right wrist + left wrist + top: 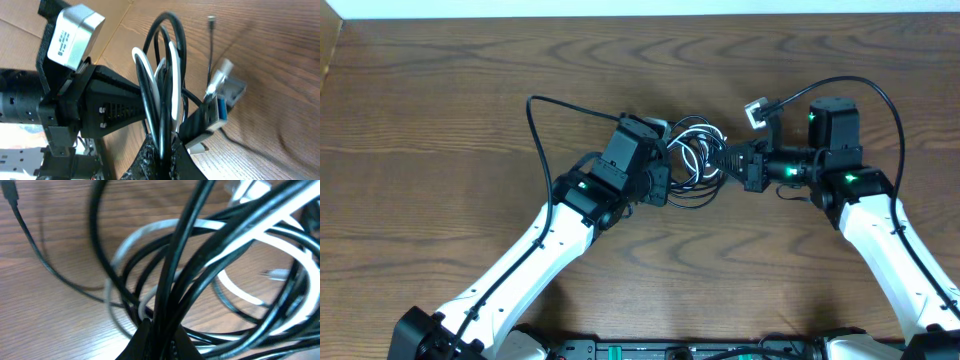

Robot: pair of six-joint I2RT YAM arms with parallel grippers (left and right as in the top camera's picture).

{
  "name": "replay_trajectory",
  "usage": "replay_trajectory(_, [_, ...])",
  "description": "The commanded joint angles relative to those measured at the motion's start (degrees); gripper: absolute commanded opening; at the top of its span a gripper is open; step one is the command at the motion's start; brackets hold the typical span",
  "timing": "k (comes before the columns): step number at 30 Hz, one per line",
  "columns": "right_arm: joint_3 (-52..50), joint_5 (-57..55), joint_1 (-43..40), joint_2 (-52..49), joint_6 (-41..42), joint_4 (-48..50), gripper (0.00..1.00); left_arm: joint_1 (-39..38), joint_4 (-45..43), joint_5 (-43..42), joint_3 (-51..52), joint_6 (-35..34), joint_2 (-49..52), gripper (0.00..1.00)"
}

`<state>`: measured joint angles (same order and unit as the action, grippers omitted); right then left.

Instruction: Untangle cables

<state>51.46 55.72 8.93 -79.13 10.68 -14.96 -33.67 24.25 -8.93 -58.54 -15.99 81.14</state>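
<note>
The cables (692, 152) form one knot of black and white loops in the middle of the wooden table (440, 130). My left gripper (670, 168) reaches into the knot from the left and is shut on a bundle of black cords (175, 265); a white cord (240, 292) curls behind them. From the right, my right gripper (722, 160) is shut on black and white loops (162, 75) that rise between its jaws. The two grippers nearly face each other across the knot. A blue-tipped plug (220, 107) hangs beside the right jaws.
One black cord (532, 110) trails off to the left across the table. A grey plug end (757, 110) lies just behind the right gripper. In the right wrist view the left arm (70, 100) fills the left side, close to the loops.
</note>
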Motion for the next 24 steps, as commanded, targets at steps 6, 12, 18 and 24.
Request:
replay_trajectory(6, [0.7, 6.9, -7.8, 0.8, 1.5, 2.5, 0.01, 0.5, 6.5, 18.9, -0.3, 1.5, 0.5, 0.07])
replay_trajectory(12, [0.7, -7.1, -15.0, 0.8, 2.8, -6.4, 0.01, 4.4, 6.7, 18.6, -0.3, 0.8, 0.1, 0.08])
replay_trajectory(18, [0.7, -25.7, -15.8, 0.8, 2.4, -17.0, 0.01, 7.5, 3.1, 2.6, -0.3, 1.3, -1.7, 0.08])
replay_trajectory(24, [0.7, -10.7, -12.3, 0.8, -6.0, -17.6, 0.32, 7.6, -13.8, -50.1, -0.3, 8.3, -2.1, 0.07])
